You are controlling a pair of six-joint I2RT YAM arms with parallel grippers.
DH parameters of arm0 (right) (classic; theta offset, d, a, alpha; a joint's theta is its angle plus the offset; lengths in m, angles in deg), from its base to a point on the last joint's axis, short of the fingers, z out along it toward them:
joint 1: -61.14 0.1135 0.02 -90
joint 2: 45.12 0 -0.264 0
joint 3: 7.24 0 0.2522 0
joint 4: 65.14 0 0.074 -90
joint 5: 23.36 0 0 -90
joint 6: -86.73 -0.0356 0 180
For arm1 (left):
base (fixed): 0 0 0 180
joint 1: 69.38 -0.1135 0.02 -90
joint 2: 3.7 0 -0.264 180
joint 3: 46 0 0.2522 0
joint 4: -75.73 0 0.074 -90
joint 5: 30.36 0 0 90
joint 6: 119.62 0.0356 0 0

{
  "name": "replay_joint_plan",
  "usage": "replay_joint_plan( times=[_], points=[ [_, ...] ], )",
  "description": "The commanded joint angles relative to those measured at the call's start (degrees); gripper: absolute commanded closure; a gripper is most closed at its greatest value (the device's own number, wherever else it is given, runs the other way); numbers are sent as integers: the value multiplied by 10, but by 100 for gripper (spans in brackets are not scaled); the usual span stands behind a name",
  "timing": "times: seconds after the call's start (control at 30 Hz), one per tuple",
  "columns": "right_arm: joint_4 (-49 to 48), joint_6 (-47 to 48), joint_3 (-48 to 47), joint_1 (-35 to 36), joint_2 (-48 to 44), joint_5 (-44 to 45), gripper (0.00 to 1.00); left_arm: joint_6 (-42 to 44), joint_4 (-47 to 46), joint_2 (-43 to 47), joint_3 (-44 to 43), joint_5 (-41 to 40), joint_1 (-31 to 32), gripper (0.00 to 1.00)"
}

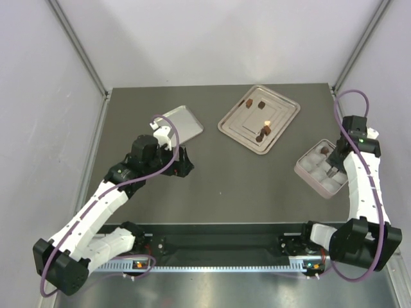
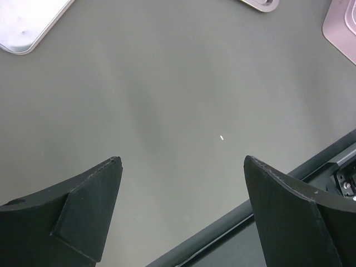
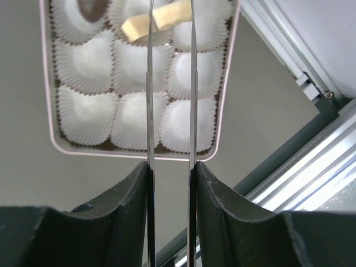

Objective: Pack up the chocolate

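Top external view. Contents of the dark grey desk (image 1: 212,186), itemised:

1. Large silver tray (image 1: 232,122): far centre, set askew. Five loose chocolate pieces (image 1: 265,131) can be made out on it. Two dark ones lie toward its far edge. One tan and two dark sit close together toward its right side.

2. Small silver tray (image 1: 187,122): far left, partly covered by the left arm.

3. Pink box (image 1: 302,168): right side, lid off, fitted with white paper cups (image 3: 133,64) in three rows of three. One dark chocolate piece (image 3: 92,8) sits in a corner cup.

4. Right pincer (image 1: 331,171): directly above the pink box. In the right wrist view its two long thin metal blades run parallel with a narrow gap between them. A tan chocolate piece (image 3: 171,14) spans that gap from blade to blade near the far ends. It is over the middle cup of the far row, next to the cup holding the dark piece. A paler tan portion shows just left of the left blade. I cannot tell whether the piece is pinched or lying in the cup beneath.

5. Left pincer (image 2: 182,160): fingers wide apart with nothing between them. It hangs above bare desk between the small tray and the near-edge rail (image 2: 311,172), well apart from all the chocolate.
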Motion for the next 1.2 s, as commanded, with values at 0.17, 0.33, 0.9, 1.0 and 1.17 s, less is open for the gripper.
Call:
replay_joint_plan(
  times=[0.17,0.33,0.9,1.0,1.17],
  points=[
    [-30,14,29,-46,-26,3,69,4,-7,-4,-2,-10,10,5],
    [-33,17,28,-49,-21,5,66,4,-7,-3,-2,-13,10,5],
    [-2,39,-84,-49,-17,-9,52,6,-5,-3,-3,-15,10,5],
    [-11,47,-126,-37,-11,-75,53,6,-5,-4,-3,-18,10,5],
    [-77,56,-166,53,25,-147,53,8,-5,-1,-5,-23,10,5]
  ],
)
